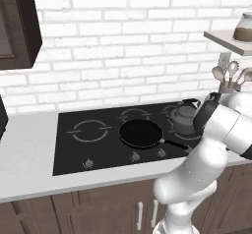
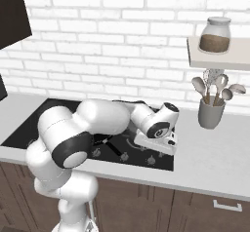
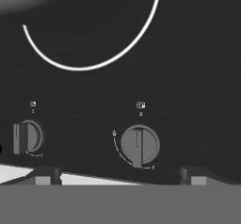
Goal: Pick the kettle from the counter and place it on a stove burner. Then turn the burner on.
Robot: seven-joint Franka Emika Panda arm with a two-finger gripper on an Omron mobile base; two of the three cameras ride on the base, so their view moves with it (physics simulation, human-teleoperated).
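The worktop (image 1: 29,149) holds a black stove (image 1: 74,154), with a frying pan (image 1: 140,133) on its middle. The kettle (image 1: 183,117) already sits on a burner at the pan's 2 o'clock. What is left is turning the knob (image 3: 139,145), which sits at 12 o'clock from the gripper (image 3: 117,177). The gripper is open and holds nothing.

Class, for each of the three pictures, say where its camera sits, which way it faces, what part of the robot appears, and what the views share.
Left base view: behind the arm's left, facing the brick wall over the stove; the white arm rises lower right, hiding part of the kettle.
Right base view: behind the arm's right, same direction; the arm rises lower left, its hand low over the stove's front.
Hand view: on the hand, looking down at a knob; claw tips at bottom.
Shared: stove and counter.
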